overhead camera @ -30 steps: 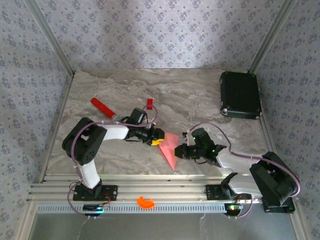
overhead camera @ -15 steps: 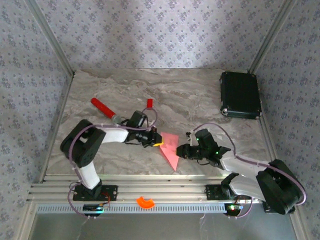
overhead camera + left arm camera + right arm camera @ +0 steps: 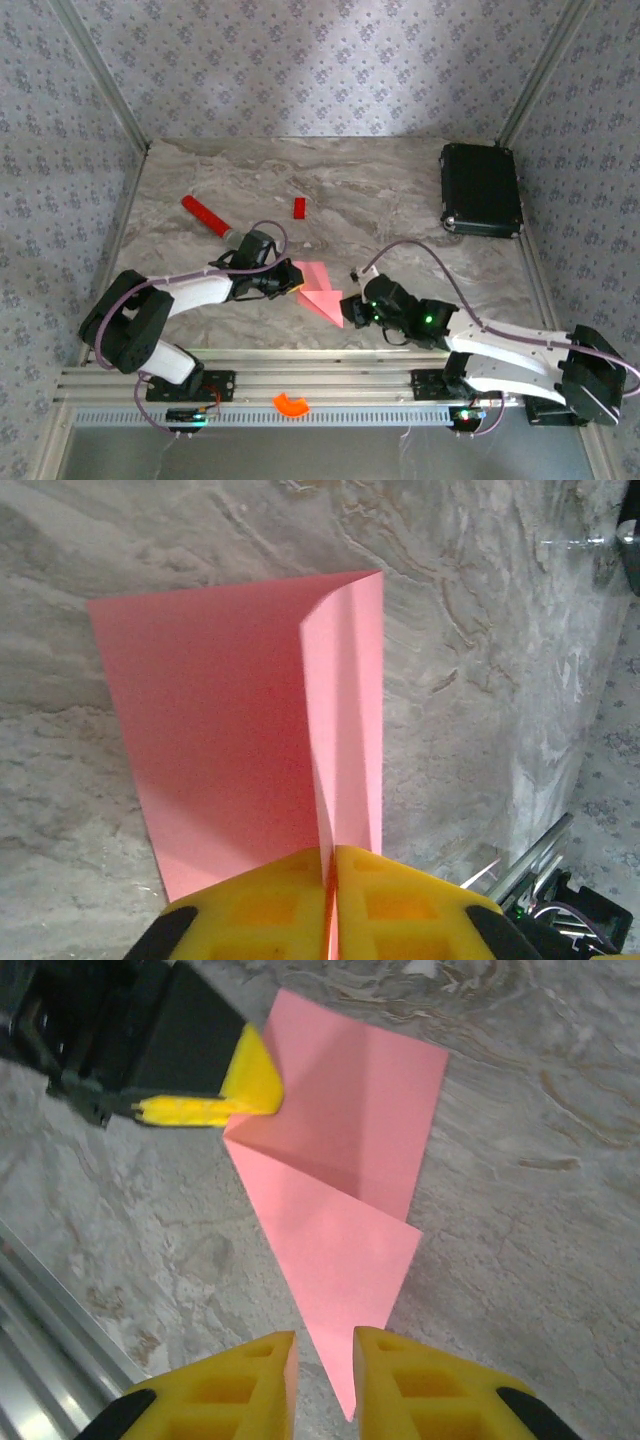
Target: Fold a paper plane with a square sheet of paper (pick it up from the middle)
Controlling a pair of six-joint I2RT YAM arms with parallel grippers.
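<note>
The square sheet of paper (image 3: 320,292) is salmon pink and lies low on the marble table as a creased shape (image 3: 350,1150) with a long pointed tip toward the near edge. My left gripper (image 3: 291,283) is shut on an upright folded flap (image 3: 345,710) at the sheet's left side, its yellow fingers (image 3: 400,900) pressed together. The rest of the sheet (image 3: 210,720) spreads flat beyond them. My right gripper (image 3: 350,311) is open by a narrow gap (image 3: 323,1370). The paper's tip lies between its fingers (image 3: 400,1380) without touching them. The left gripper's yellow finger (image 3: 205,1108) shows at the sheet's corner.
A black case (image 3: 481,190) sits at the back right. A red stick with a grey tip (image 3: 205,215) and a small red block (image 3: 299,207) lie behind the left arm. An orange piece (image 3: 292,404) rests on the front rail, between the two arm bases.
The left gripper has closed on the flap and pulled the paper left. The right gripper has opened slightly and risen, now at the paper's tip.
</note>
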